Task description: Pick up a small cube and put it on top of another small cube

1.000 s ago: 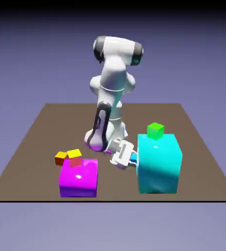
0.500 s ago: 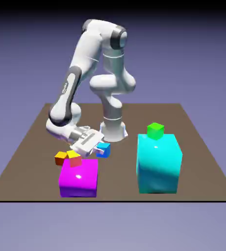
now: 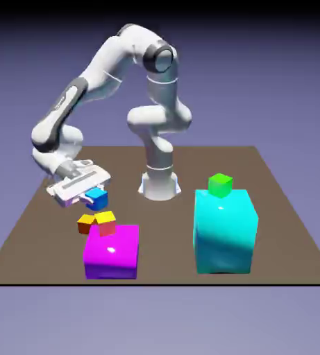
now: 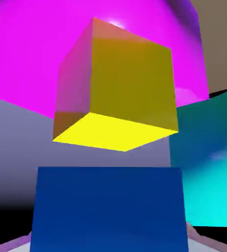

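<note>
the fingers (image 4: 12,243) are closed on the small blue cube (image 4: 110,211), standing only as far apart as its width, one on either side of it. they hold it off the table (image 3: 173,243), toward the exterior view's left, near the small orange cube (image 3: 86,223) and the small yellow cube (image 3: 105,223). the blue cube looks tilted in the exterior view.

it should handle as a light, stiff little block: flat faces, crisp edges, nothing to crush or bend. its smooth sides may be slippery, so the hold wants to be square and even, on two opposite faces at about mid-height, with the underside left free to land. a grip near an edge could let it pivot. the present hold seems sound, though how deep the fingers reach is hard to tell. the cube would need levelling before it is set down.

farther out, the yellow cube appears to sit on the magenta block (image 3: 112,253); it too looks light, and a nudge could slide it. the orange cube is just beside it. across the table, the small green cube (image 3: 220,185) rests on the big cyan block (image 3: 223,232). which cube is meant as the base, i cannot tell; any would call for a soft, straight lowering.
</note>
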